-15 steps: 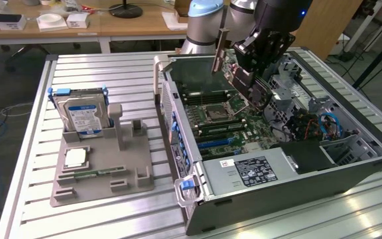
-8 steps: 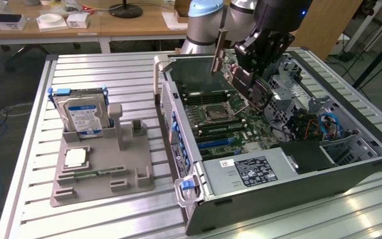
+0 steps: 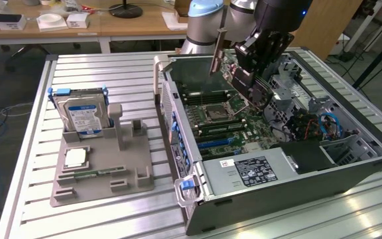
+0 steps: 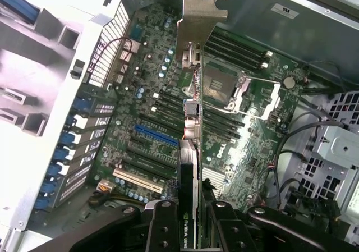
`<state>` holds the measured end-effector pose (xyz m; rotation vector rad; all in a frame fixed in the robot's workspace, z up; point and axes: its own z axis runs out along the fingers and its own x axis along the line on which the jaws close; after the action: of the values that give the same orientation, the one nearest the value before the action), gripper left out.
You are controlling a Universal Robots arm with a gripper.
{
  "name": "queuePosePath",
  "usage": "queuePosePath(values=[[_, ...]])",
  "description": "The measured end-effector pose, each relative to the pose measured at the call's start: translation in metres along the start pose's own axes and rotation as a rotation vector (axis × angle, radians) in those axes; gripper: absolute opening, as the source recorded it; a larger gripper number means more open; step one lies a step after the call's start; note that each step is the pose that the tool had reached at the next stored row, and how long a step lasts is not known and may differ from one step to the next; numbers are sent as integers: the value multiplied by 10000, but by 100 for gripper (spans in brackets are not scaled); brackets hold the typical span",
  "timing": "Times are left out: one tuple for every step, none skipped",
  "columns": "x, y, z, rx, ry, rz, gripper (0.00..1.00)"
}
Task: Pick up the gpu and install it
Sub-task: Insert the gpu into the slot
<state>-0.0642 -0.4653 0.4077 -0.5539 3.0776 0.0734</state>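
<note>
In the exterior view, the black two-fingered gripper (image 3: 249, 72) is clamped on the gpu (image 3: 238, 79), a thin black circuit card with a silver metal bracket. It holds the card tilted over the green motherboard (image 3: 224, 119), inside the open grey computer case (image 3: 350, 169). To the exterior view's left, a silver blue-labelled hard drive (image 3: 83, 117) stands upright in a grey plastic holder (image 3: 105, 174) on the slatted aluminium table (image 3: 111, 219).

In the wrist view, the black fingers (image 4: 162, 227) pinch the gpu (image 4: 190, 151) edge-on above the motherboard (image 4: 247, 151), near a blue expansion slot (image 4: 157, 134).
</note>
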Motion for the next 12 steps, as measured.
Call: queuePosePath(values=[[0, 0, 0, -1, 1, -34, 26], [0, 0, 0, -2, 3, -72, 26], [0, 0, 0, -3, 4, -107, 26], [0, 0, 0, -3, 6, -144, 26], [0, 0, 0, -5, 7, -180, 26], [0, 0, 0, -5, 9, -216, 26], [0, 0, 0, -5, 11, -253, 26], [0, 0, 0, -7, 13, -292, 26], [0, 0, 0, -8, 14, -329, 26], [0, 0, 0, -9, 16, -367, 26], [0, 0, 0, -9, 18, -406, 26], [0, 0, 0, -10, 19, -443, 26]])
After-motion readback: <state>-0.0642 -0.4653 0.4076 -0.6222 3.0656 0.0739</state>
